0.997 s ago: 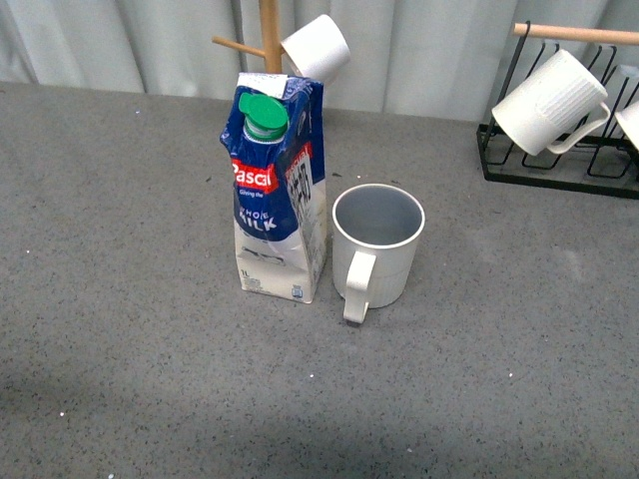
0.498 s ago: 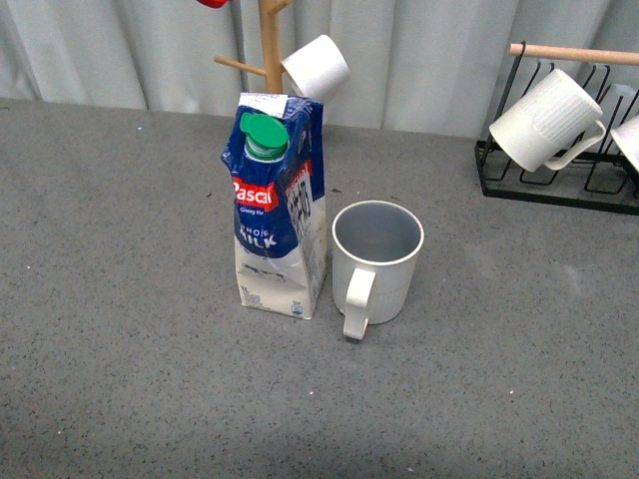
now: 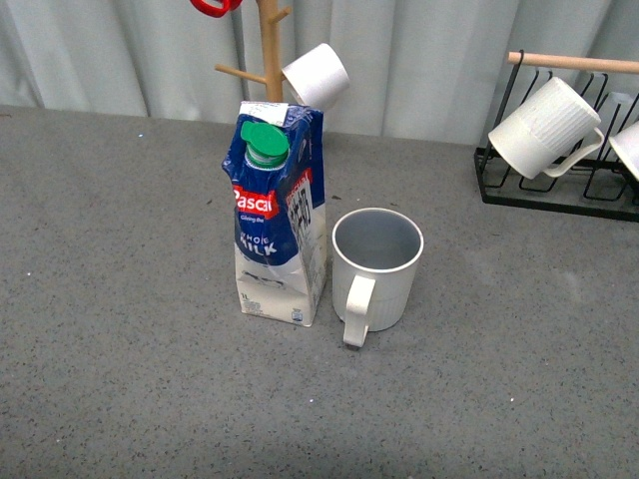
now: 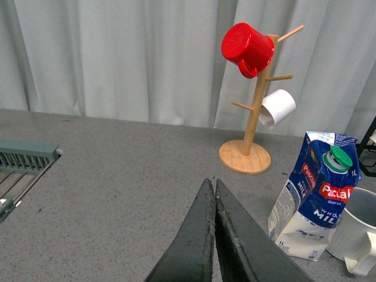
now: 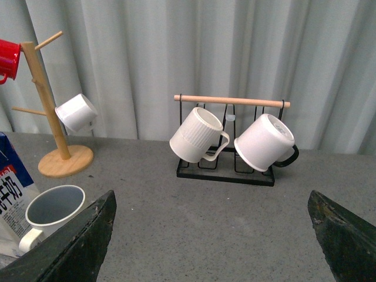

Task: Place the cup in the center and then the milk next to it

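The cup [image 3: 377, 264], a smooth white mug with a grey-blue inside, stands upright mid-table with its handle toward me. The milk [image 3: 278, 215], a blue-and-white Pascual carton with a green cap, stands upright close to the cup's left side. Both also show in the left wrist view, milk [image 4: 317, 200] and cup [image 4: 355, 232], and in the right wrist view, cup [image 5: 53, 211] and milk [image 5: 13, 188]. My left gripper [image 4: 211, 182] is shut and empty, off to the left of the milk. My right gripper [image 5: 211, 197] is open and empty, to the right of the cup. Neither arm shows in the front view.
A wooden mug tree [image 3: 270, 50] behind the milk holds a small smooth white cup [image 3: 316, 73] and a red mug [image 4: 247, 42]. A black rack [image 5: 226, 173] at the back right holds a ribbed mug [image 5: 197, 135] and a smooth mug [image 5: 264, 143]. A grey rack [image 4: 23, 155] lies far left.
The front view has shifted a little, so the red mug's edge now shows at the top. The cup and the milk stand as before.
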